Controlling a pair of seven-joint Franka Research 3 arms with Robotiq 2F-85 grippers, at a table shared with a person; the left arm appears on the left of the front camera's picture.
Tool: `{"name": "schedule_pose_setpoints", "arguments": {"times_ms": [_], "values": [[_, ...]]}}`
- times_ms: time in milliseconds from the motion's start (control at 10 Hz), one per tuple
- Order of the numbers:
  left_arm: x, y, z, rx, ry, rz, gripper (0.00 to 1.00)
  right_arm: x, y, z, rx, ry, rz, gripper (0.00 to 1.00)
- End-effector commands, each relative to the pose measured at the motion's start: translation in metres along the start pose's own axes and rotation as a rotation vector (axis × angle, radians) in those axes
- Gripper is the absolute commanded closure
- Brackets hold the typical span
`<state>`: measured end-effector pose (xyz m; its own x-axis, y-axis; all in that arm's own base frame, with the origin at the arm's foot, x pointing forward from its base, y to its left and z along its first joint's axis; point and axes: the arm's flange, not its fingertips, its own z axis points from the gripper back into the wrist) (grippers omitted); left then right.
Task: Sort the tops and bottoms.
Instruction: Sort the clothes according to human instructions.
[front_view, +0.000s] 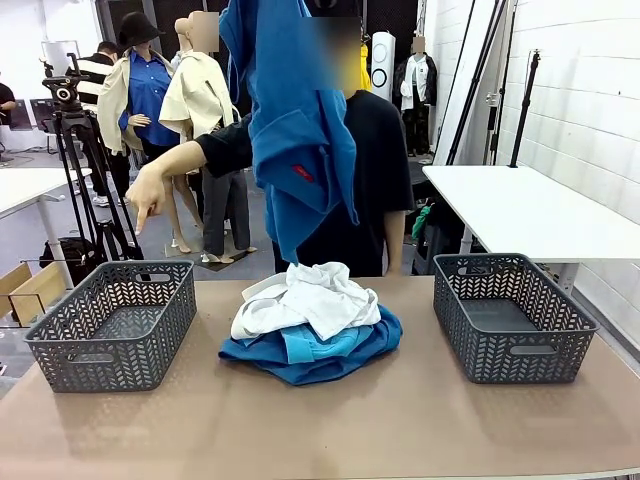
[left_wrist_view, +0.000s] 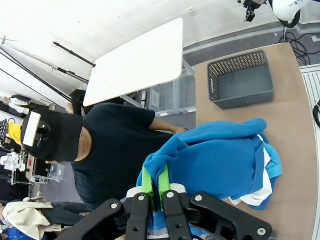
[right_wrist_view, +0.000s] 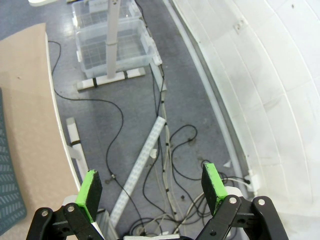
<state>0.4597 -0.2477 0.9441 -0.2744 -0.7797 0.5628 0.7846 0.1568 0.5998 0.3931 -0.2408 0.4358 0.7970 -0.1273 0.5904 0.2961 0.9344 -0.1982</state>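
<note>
A royal blue top (front_view: 295, 150) with a small red tag (front_view: 303, 172) hangs high over the table's middle, in front of the person. My left gripper (left_wrist_view: 155, 186) is shut on this blue top (left_wrist_view: 215, 160), its green pads pinching a fold. On the table below lies a pile: a white top (front_view: 310, 295) over a turquoise one (front_view: 315, 343) and another royal blue one (front_view: 300, 368). My right gripper (right_wrist_view: 152, 182) stands open with nothing between its fingers, off the table's side above the floor.
The person's hand (front_view: 145, 195) points down toward the grey basket on the left (front_view: 150, 335). A second grey basket (front_view: 510, 352) stands on the right, also seen as the basket (left_wrist_view: 240, 80) from the left wrist. Cables and plastic bins (right_wrist_view: 110, 45) lie on the floor.
</note>
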Motion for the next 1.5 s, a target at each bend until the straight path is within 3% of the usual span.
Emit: {"name": "schedule_pose_setpoints", "arguments": {"times_ms": [0,1200,1400], "values": [[0.0,0.002,0.004,0.016,-0.009,0.003,1.0,0.001,0.001,-0.001,0.001,0.0,0.003,0.0],[0.0,0.0,0.0,0.0,0.0,0.0,1.0,0.001,0.001,-0.001,0.001,0.0,0.003,0.0],[-0.024,0.018,0.048,0.135,0.048,0.003,1.0,0.001,0.001,-0.001,0.001,0.0,0.003,0.0]]}}
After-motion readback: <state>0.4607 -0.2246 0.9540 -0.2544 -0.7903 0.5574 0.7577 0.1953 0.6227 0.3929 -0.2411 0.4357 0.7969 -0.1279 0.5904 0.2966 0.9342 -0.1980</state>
